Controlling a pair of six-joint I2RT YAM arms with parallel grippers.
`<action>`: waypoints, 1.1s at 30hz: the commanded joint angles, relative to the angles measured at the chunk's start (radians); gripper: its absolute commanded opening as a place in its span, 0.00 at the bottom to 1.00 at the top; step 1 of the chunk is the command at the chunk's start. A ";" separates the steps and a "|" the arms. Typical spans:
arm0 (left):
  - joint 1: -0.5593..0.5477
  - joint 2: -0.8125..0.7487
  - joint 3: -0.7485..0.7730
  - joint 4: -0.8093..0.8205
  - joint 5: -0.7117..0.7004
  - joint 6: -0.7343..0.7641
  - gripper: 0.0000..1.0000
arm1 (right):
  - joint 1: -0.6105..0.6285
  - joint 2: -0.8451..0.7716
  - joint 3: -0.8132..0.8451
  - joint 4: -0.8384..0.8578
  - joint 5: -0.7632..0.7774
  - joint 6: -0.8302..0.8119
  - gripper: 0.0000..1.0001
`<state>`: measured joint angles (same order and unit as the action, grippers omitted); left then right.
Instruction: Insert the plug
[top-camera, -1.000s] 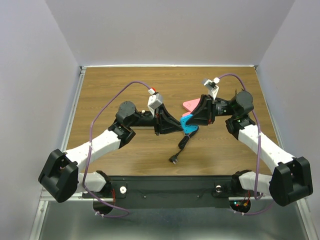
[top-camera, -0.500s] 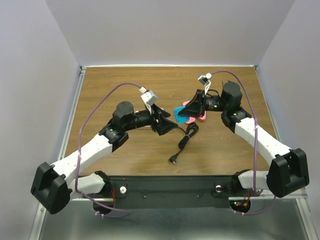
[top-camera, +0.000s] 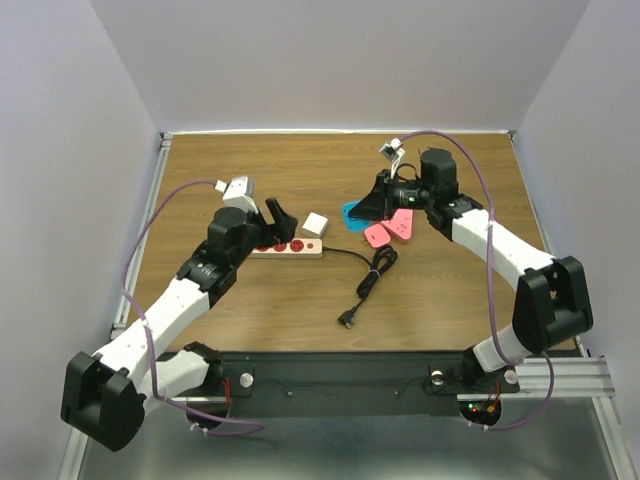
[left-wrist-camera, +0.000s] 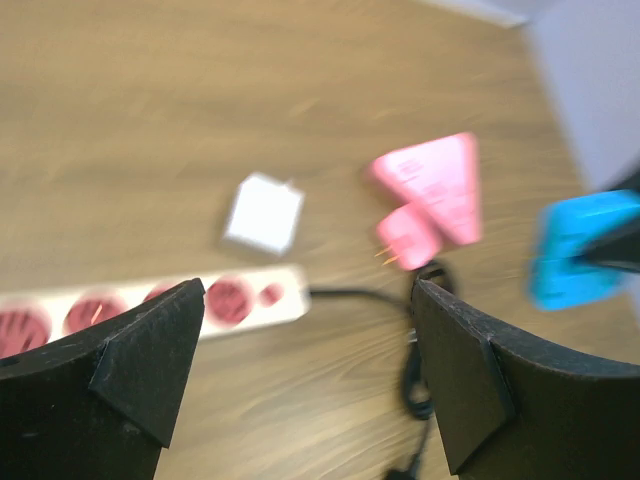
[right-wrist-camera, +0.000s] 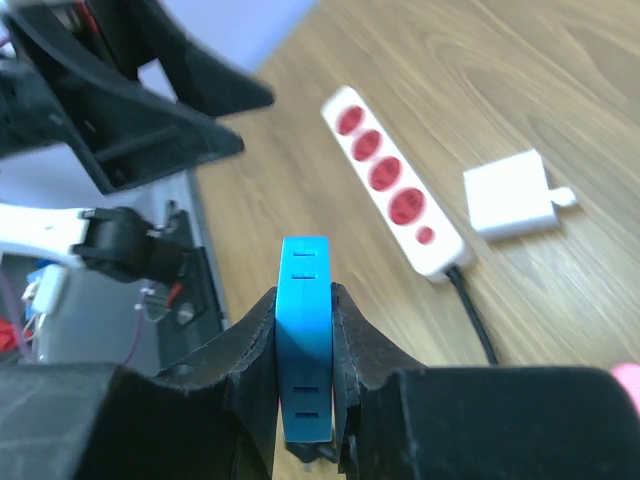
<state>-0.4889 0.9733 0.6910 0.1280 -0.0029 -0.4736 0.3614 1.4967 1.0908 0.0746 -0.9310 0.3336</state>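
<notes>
With the insertion not yet made, the blue plug (right-wrist-camera: 304, 330) was pinched edge-on between the right fingers (right-wrist-camera: 362, 350), which were closed tight on its flat sides, and it hung above the table (top-camera: 300, 160), well apart from the power strip (top-camera: 289, 247). In the right wrist view the strip's row of red sockets looked unoccupied, so the picking-up appeared done while the carry across, the lining-up over a socket and the push home were all left to do. The plug's narrow edge faced the wrist camera and its body stood out beyond the fingertips; which way its prongs pointed could not be made out. The left fingers (left-wrist-camera: 150, 360) were spread wide and held nothing, poised over the middle of the strip, where they seemed placed to steady it, though no contact could be confirmed. A white adapter (top-camera: 315, 224) lay just beside the strip's cord end, on the side away from the arm bases. Two pink plugs (top-camera: 390, 230) rested on the wood near the raised blue one, and the strip's black cord (top-camera: 375, 270) trailed in a loose bundle toward the near edge. Between the held plug and the nearest socket lay the adapter and open wood, so the approach looked likely to pass close to that white block
</notes>
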 joint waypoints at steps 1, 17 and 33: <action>0.021 -0.007 -0.091 -0.067 -0.107 -0.114 0.95 | 0.004 0.063 0.034 -0.036 0.093 -0.068 0.00; 0.088 0.201 -0.180 0.120 0.053 -0.172 0.95 | 0.017 0.327 0.080 -0.039 0.205 -0.194 0.01; 0.107 0.361 -0.139 0.105 0.011 -0.211 0.95 | 0.017 0.388 0.095 -0.041 0.196 -0.229 0.00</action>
<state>-0.3904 1.3296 0.5167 0.2119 0.0311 -0.6727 0.3683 1.8648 1.1351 0.0078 -0.7357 0.1326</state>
